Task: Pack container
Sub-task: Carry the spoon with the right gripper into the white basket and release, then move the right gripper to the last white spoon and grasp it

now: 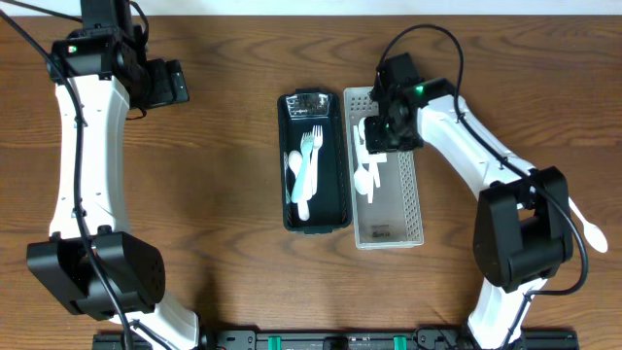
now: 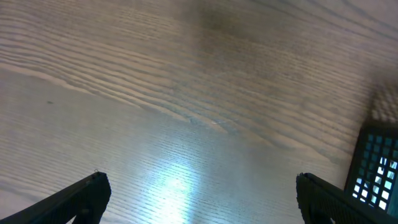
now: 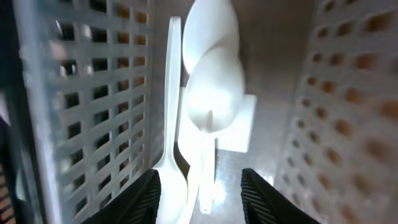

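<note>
Right gripper [image 3: 199,196], jaws apart, straddles stacked white spoons [image 3: 208,99] in the white basket [image 3: 93,93]; closing here could pinch up several together.

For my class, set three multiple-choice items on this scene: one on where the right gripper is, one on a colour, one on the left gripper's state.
1. Where is the right gripper? A over the dark tray; B inside the white basket; C on the floor.
2. What colour are the spoons in that basket? A white; B red; C black.
3. The left gripper is: A shut on a cup; B shut on a cloth; C open, empty.
Key: 1 B, perforated walls flank its fingers; 2 A, they show white in the right wrist view; 3 C, its fingers stand wide apart over bare table.
</note>
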Controlling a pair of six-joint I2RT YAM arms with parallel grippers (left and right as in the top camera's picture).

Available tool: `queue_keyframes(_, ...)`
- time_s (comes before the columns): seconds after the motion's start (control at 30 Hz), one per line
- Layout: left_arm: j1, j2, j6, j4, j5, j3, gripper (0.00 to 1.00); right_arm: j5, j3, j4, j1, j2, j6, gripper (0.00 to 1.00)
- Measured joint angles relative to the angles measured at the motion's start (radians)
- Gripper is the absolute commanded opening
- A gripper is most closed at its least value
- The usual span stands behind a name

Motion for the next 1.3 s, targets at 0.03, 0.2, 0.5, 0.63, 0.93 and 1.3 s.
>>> queue_keyframes(0.03,0.0,0.0,0.0,0.0,0.0,0.0,0.98,0.017,0.027,-0.023,-0.007,-0.004,0.006,0.45)
queue_keyframes(0.2,0.0,0.0,0.0,-0.004,0.0,0.0,0.98,0.169,0.187,-0.142,-0.118,-0.102,0.113,0.46)
queue_keyframes(0.5,0.0,0.0,0.0,-0.005,0.0,0.0,0.98,0.297,0.294,-0.438,-0.647,-0.321,0.526,0.73)
queue_keyframes(0.63,0.0,0.0,0.0,-0.005,0.0,0.0,0.98,0.263,0.267,-0.442,-0.817,-0.301,0.635,0.78)
queue_keyframes(0.93,0.0,0.0,0.0,-0.005,0.0,0.0,0.98,0.212,0.075,-0.264,-0.99,-0.224,0.779,0.84)
queue_keyframes(1.3,0.0,0.0,0.0,-0.005,0.0,0.0,0.98,0.205,-0.079,-0.085,-1.023,-0.061,0.796,0.95)
